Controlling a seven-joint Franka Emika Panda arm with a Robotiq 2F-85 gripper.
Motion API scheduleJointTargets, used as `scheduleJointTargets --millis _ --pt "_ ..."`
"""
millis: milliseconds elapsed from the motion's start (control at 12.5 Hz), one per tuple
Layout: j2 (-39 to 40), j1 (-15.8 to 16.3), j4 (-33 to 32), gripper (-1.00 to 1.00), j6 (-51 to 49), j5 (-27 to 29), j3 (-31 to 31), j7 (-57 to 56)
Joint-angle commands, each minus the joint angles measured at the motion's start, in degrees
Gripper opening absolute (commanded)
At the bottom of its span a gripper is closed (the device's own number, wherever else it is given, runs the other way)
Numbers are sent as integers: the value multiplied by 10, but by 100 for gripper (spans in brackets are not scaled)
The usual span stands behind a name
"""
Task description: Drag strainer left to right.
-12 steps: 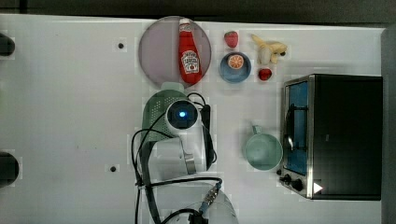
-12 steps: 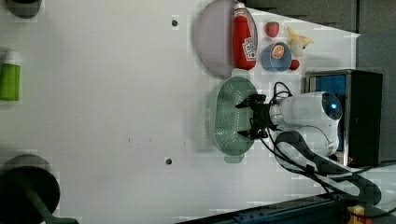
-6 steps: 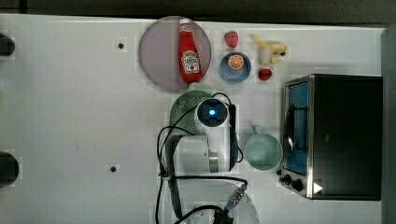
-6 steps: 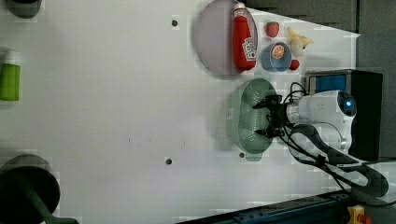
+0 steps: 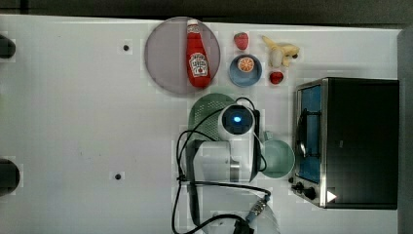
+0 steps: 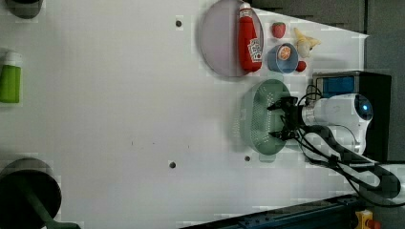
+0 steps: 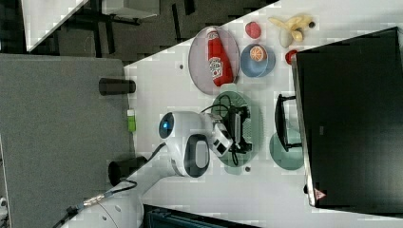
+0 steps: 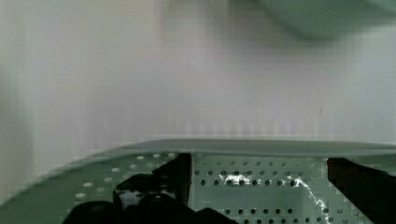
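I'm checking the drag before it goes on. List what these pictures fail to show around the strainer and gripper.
- Top view: the arm's wrist covers much of the strainer and all of the gripper.
- Wrist view: the open gripper is inside the strainer; its fingertips are in view, but contact is unclear.
- Right view: the oven hides part of the mug.

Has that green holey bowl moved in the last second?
Yes. In the top view the strainer has slid toward the top view's right, closer to the toaster oven and the mug.

Place: robot lab with a mock kitchen setup.
Evidence: white bench (image 5: pixel 73 122) with bolt holes, toy food, ketchup bottle (image 5: pixel 197 58), toaster oven (image 5: pixel 348 141) near the gripper (image 6: pixel 282 118), trailing cables.
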Motion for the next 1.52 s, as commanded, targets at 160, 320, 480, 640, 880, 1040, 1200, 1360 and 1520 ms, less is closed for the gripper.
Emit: scheduleJointTargets --millis 160,320,480,640,880,1040,1200,1360,1520 --pt "-10 -15 -1 100 2 -2 -8 -82" --pt "-25 -15 -1 100 2 -2 -1 -165" --pt "-62 -16 -1 100 -25 0 18 -221" --pt "-115 -16 8 100 -70 0 42 -226" --pt "-206 -15 50 100 -212 0 67 -229" --pt "-258 -15 101 100 -342 8 70 -277" --pt "-301 -16 153 100 -453 58 63 -359" --pt "-334 -16 194 100 -511 97 53 -434" --pt "-367 -16 222 100 -540 97 51 -481"
